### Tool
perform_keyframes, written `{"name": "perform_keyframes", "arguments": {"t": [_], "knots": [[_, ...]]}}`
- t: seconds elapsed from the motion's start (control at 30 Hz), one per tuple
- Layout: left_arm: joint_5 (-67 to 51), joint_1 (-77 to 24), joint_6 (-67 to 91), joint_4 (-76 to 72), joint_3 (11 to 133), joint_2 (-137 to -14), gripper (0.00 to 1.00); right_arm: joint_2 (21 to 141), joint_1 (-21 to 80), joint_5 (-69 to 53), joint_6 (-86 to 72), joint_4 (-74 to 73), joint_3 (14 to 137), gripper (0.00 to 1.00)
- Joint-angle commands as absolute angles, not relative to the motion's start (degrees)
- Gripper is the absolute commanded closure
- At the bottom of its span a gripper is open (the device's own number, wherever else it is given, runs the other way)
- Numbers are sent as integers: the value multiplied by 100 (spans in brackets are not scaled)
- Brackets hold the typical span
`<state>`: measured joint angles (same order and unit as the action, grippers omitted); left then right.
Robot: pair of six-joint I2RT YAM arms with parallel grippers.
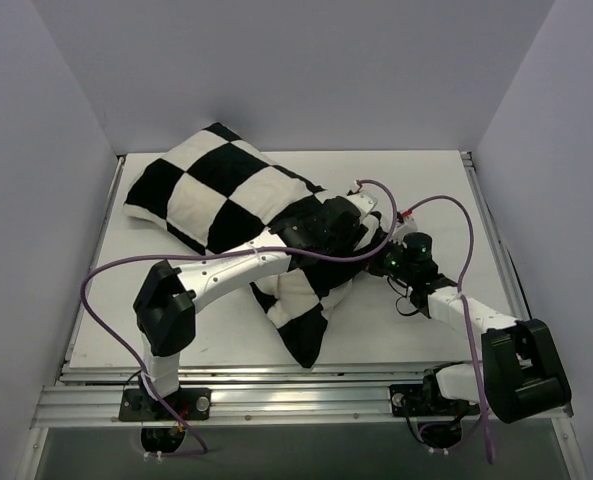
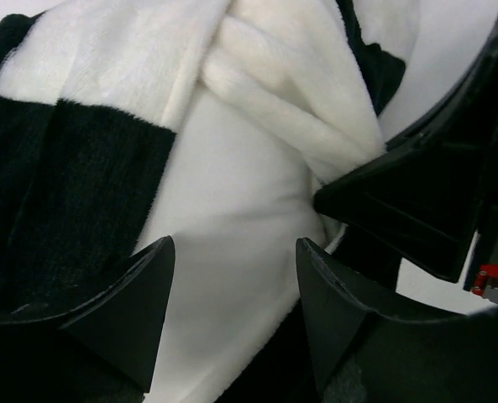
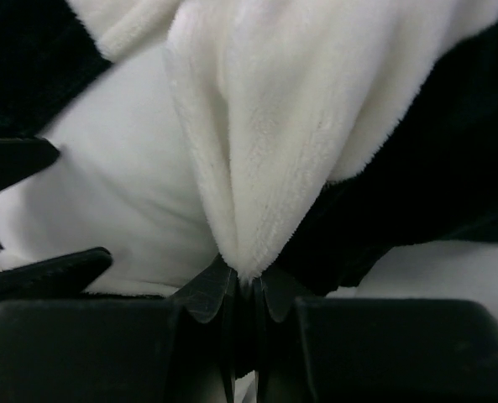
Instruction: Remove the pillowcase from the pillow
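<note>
The black-and-white checkered pillowcase (image 1: 226,190) lies across the table from back left to front centre, still around the pillow. My right gripper (image 1: 369,252) is shut on a white plush fold of the pillowcase (image 3: 274,126) at its open end, as the right wrist view (image 3: 249,277) shows. My left gripper (image 1: 328,226) is open. Its jaws (image 2: 232,243) stand on either side of the smooth white pillow (image 2: 232,201), which shows in the opening. The pillow also shows in the right wrist view (image 3: 123,193). Both grippers are close together.
The white table (image 1: 426,190) is boxed in by grey walls on the left, back and right. Purple cables (image 1: 446,205) loop over both arms. A metal rail (image 1: 306,400) runs along the near edge.
</note>
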<state>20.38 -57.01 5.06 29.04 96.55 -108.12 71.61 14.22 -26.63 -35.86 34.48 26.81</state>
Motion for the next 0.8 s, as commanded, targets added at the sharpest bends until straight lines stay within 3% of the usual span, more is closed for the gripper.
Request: {"name": "perform_keyframes", "arguments": {"t": [0.0,0.33,0.57,0.7,0.77], "knots": [[2232,-5704,273,2910,10107,-10854,31,7075,1362,-2233,-3796,3340,2391,100],[2444,-5704,9,2681,10283,-11469,20,7102,1433,-2127,-4008,3524,1978,100],[2171,-5730,53,2628,10310,-11707,4,7137,1520,-2057,-3999,3516,2030,100],[2285,-5730,158,2689,10275,-11909,4,7145,1608,-2004,-4008,3516,2065,100],[2364,-5730,254,2724,10239,-12058,9,7128,1661,-1960,-4017,3489,2109,100]]}}
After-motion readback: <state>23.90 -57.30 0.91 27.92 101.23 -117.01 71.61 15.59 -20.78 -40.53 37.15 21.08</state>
